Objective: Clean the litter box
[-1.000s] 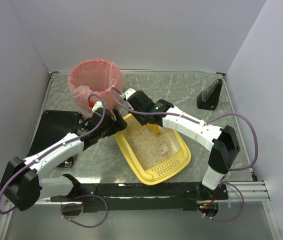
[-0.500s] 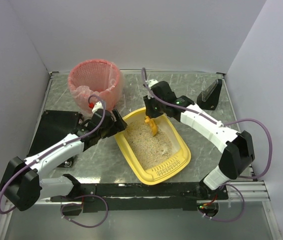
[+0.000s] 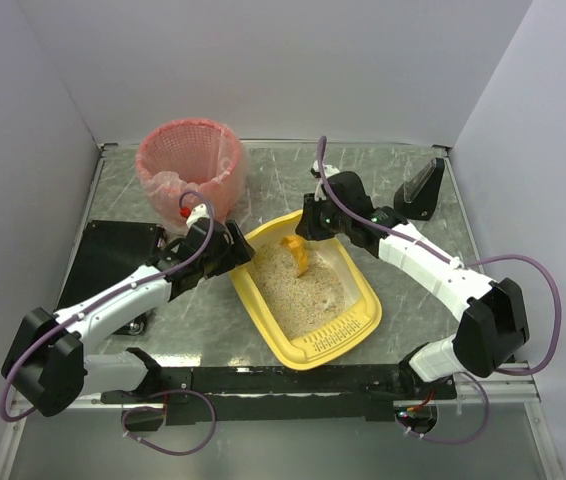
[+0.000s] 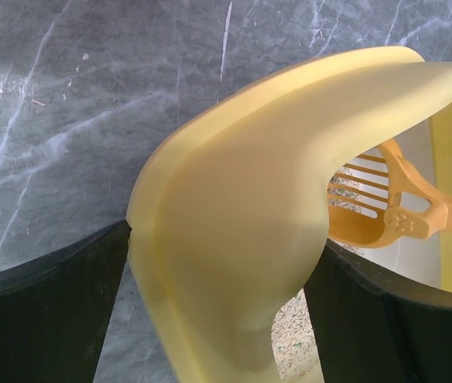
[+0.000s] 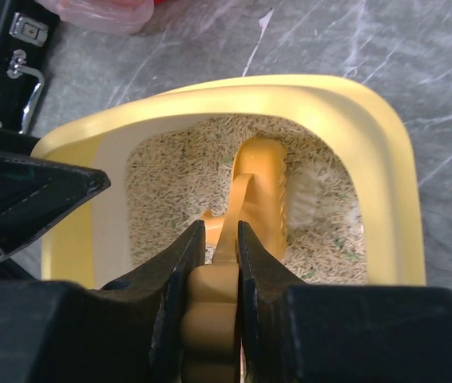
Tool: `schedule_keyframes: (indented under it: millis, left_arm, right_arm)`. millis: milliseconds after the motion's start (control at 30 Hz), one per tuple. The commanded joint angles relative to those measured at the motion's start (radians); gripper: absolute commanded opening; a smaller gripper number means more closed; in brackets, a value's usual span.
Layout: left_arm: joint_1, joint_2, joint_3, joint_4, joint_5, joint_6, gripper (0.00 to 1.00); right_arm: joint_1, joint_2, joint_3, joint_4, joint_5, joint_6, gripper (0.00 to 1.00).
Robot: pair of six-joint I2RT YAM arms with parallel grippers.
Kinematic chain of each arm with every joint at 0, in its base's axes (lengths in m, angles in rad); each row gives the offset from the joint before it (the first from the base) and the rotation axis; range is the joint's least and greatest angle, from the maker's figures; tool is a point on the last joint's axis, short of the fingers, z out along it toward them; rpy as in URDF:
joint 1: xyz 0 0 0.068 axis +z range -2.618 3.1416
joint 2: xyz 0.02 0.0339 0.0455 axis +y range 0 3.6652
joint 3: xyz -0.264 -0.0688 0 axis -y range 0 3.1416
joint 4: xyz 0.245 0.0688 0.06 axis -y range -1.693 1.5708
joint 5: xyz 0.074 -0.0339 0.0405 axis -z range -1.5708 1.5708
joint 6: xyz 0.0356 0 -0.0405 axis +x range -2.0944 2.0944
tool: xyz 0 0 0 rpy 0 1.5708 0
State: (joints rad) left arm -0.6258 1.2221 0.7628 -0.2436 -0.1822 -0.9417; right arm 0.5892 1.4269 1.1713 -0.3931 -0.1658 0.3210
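The yellow litter box (image 3: 363, 296) lies slantwise in the middle of the table, beige litter inside, its slotted lip toward the near edge. My left gripper (image 3: 235, 250) is open around the box's far-left corner rim (image 4: 234, 239), one finger on each side of it. My right gripper (image 3: 308, 225) is shut on the handle of the small orange scoop (image 3: 296, 252). The scoop (image 5: 259, 191) hangs on edge over the litter at the box's far end, its handle (image 5: 210, 319) pinched between the fingers. The scoop also shows in the left wrist view (image 4: 386, 211).
A round pink-lined basket (image 3: 189, 165) stands at the back left, close behind the left gripper. A black mat (image 3: 103, 255) lies at the left. A black stand (image 3: 421, 190) sits at the back right. Grey walls close in on three sides.
My right arm has shifted a little and turned, keeping the scoop at the box's far end. The left gripper has stayed open around the rim.
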Motion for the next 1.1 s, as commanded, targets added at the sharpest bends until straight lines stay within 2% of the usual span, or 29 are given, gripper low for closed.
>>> schedule_keyframes:
  millis: [0,233,633,733,867,933,1067]
  left_arm:
    - [-0.005,0.022,0.001,0.055,0.033,-0.031,0.9]
    - [-0.005,0.048,0.007,0.063,0.058,-0.032,0.88]
    - [-0.017,0.083,0.021,0.046,0.052,-0.057,0.83]
    - [-0.02,0.091,0.015,0.061,0.066,-0.054,0.83]
    - [-0.022,0.099,0.012,0.073,0.081,-0.049,0.82]
    - [-0.023,0.103,0.012,0.075,0.084,-0.048,0.78]
    - [-0.023,0.114,0.009,0.096,0.101,-0.045,0.78]
  right_arm:
    - [0.021,0.003,-0.018,-0.047,-0.087,0.105,0.0]
    - [0.027,0.029,-0.058,-0.053,-0.06,0.188,0.0]
    - [0.027,-0.083,-0.209,-0.036,-0.112,0.317,0.0]
    - [0.027,-0.104,-0.271,0.031,-0.094,0.361,0.0]
    - [0.029,-0.14,-0.395,0.248,-0.101,0.443,0.0]
    - [0.027,-0.16,-0.447,0.287,-0.097,0.49,0.0]
    - [0.029,-0.198,-0.536,0.419,-0.086,0.559,0.0]
